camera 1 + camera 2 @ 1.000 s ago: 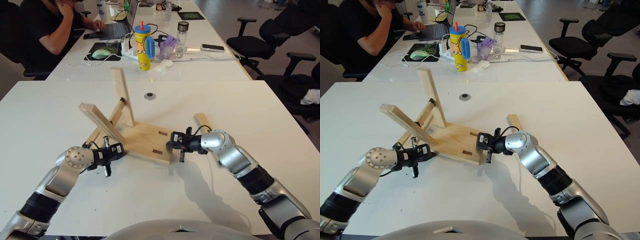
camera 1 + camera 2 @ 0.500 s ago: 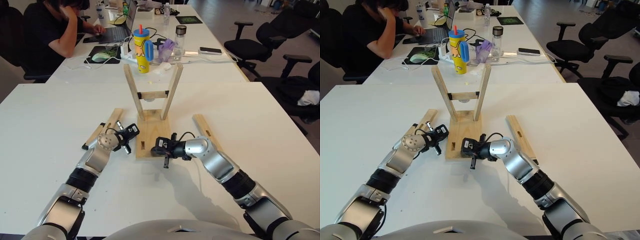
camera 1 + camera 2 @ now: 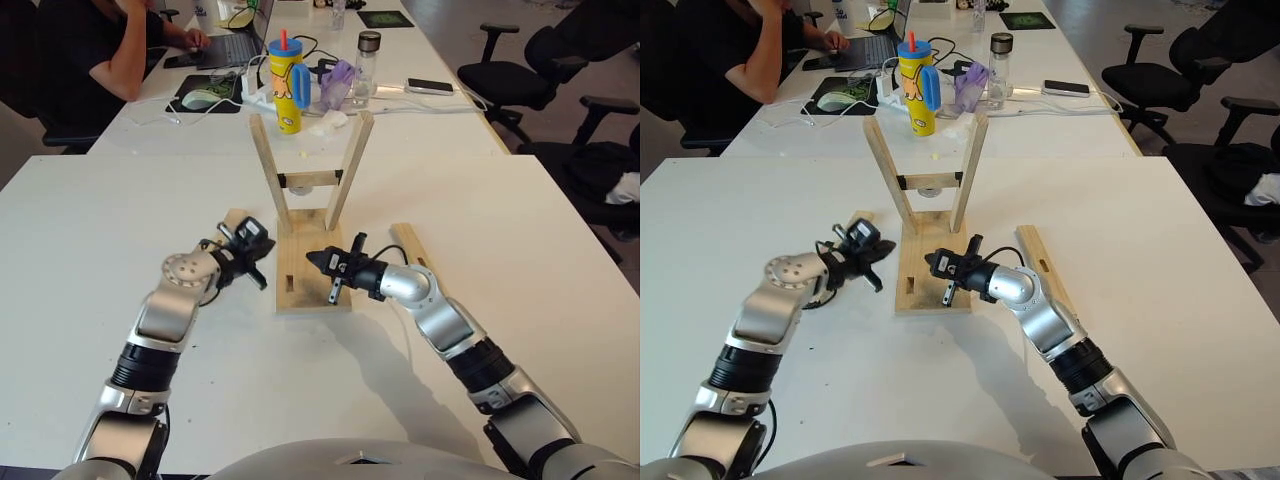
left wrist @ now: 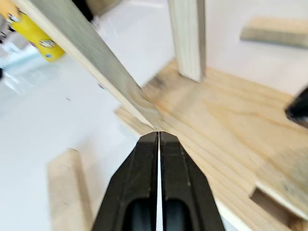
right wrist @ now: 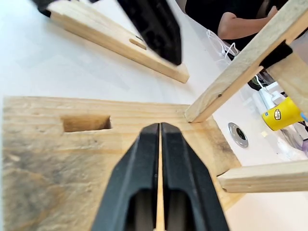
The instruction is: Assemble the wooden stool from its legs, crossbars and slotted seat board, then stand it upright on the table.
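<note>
seat board lies flat mid-desk, a bit toward the far edge. two legs joined by a crossbar stand up from its far end. left gripper closed, empty, tip at the board's left edge by a leg base. right gripper closed, empty, over the board. loose slotted bar on the desk right of the board, second loose bar left of it.

no readable text or numbers, print on the yellow cup too small

Silver-grey arm shells, black segmented forearm cuffs, slim matte-black fingers.
</note>
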Motion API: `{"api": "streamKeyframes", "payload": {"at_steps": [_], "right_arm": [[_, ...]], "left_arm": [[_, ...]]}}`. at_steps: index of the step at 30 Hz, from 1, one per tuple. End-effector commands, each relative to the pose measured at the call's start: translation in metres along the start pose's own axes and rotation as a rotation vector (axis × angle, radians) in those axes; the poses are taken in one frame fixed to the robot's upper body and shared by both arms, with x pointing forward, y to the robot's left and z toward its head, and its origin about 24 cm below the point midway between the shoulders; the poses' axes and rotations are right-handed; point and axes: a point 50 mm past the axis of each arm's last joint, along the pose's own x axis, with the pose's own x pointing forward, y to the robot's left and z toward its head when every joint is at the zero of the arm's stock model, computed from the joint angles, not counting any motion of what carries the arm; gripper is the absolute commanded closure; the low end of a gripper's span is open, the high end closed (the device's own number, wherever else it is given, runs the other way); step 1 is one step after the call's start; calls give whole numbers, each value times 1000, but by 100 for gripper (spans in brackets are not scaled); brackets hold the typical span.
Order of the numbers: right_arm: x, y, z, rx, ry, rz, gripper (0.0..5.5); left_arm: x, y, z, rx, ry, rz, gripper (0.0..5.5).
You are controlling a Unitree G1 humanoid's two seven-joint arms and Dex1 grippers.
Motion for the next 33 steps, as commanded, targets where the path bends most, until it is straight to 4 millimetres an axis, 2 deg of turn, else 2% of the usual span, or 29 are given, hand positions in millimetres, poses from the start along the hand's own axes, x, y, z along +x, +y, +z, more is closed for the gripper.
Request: {"api": "streamKeyframes", "payload": {"at_steps": [1,3,6,9,15,32,33], "right_arm": [[-10,-12,1,322,-83,-160,478],[-14,-15,-1,473,-125,-272,453],[-18,-18,-5,596,-141,-371,415],[-21,-21,-10,630,-119,-429,371],[-22,-29,-10,646,-106,-413,277],[-16,-24,-15,678,-53,-391,271],[-16,-24,-15,678,-51,-392,267]], "left_arm": [[-30,45,-1,33,56,136,480],[-42,58,-17,12,114,152,455],[-54,66,-38,-41,170,149,419],[-63,74,-61,-95,224,167,378],[-66,70,-94,-178,296,135,287],[-67,56,-133,-248,478,34,282],[-67,55,-133,-261,482,30,300]]}}
